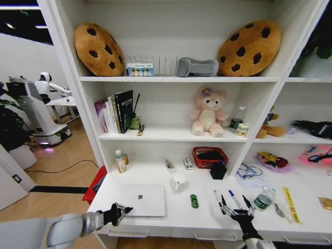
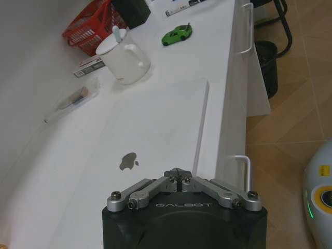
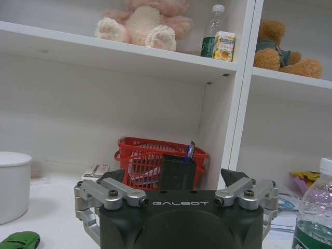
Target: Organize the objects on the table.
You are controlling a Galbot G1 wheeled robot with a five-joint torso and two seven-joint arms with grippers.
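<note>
The silver laptop (image 1: pixel 142 201) lies shut and flat at the front left of the white worktop (image 1: pixel 171 218), its long edge close to the drawer side, with the small green toy car (image 1: pixel 194 201) just beside it to the right, a white mug (image 1: pixel 178 182) behind, and the markers (image 1: pixel 234 198) and green-labelled bottle (image 1: pixel 262 201) further right. The laptop is thin and smooth, so a closed gripper nudging it from the side could, I judge, push it over the front edge or into the toy car. The left gripper (image 1: pixel 122 211) reaches in low from the left, near the laptop's left edge, its fingers pressed together with nothing between them. The right gripper (image 1: pixel 236 211) rises from below at the front edge near the markers, fingers apparently spread wide and empty, though the wrist view hides the tips.
</note>
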